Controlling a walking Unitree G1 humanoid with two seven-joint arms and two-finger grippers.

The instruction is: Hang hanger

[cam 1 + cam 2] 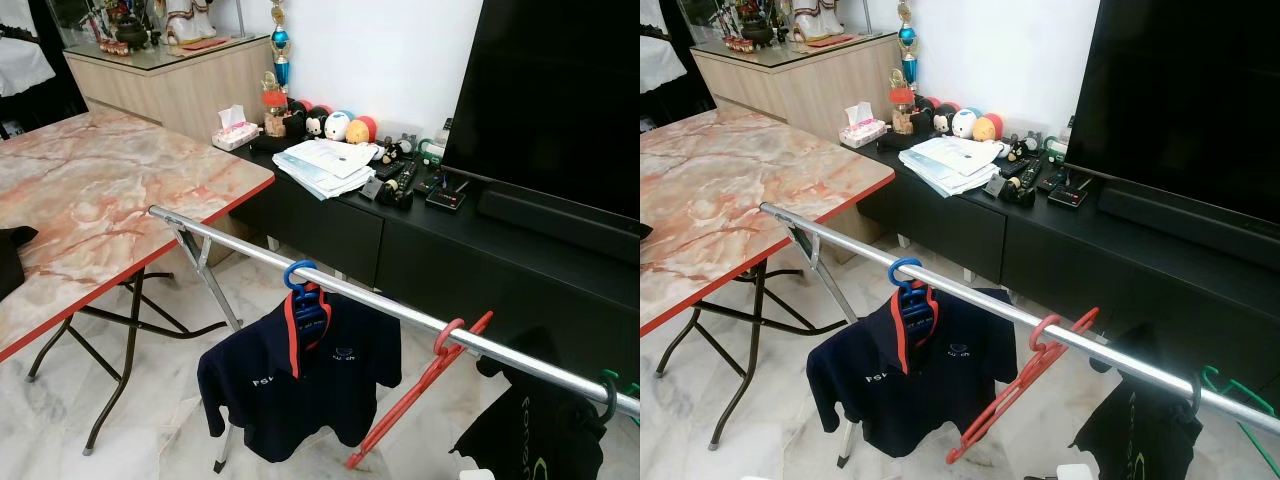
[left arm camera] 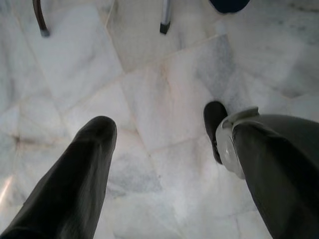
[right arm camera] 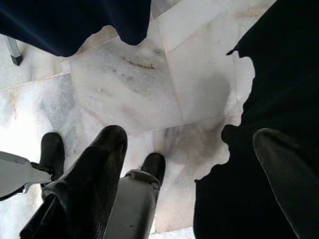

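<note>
The left claw [image 2: 159,134] hangs low over the pale marble floor [image 2: 159,79], its two black fingers [image 2: 94,144] spread wide apart and gripping nothing; between them shows the robot's own foot and tile seams. The right claw [image 3: 194,144] also points down at the floor, fingers parted and empty, with the hem of a navy shirt [image 3: 75,20] above it and a black garment [image 3: 269,89] hanging beside one finger.

Out ahead, a silver rail [image 1: 390,305] runs slanting from the corner of the marble-patterned desk [image 1: 100,190] down toward the robot's right. A red hanger [image 1: 420,390] is hooked over the rail and tilts steeply, its body sloping down toward the floor, bare of any clothing. To the robot's left of it, a blue hanger [image 1: 300,275] hooks the same rail and carries the navy polo shirt with a red-edged collar. To the right of the red one, a dark hook [image 1: 608,395] holds the black garment, and a green hanger [image 1: 1230,385] seems to sit just past it, though the frame edge cuts it off.

Behind the rail stands a low black TV cabinet [image 1: 330,225] with a stack of papers [image 1: 325,165], remote controls [image 1: 400,180], round plush toys [image 1: 335,125] and a tissue box [image 1: 235,130], and a large dark television [image 1: 550,100] above it.
</note>
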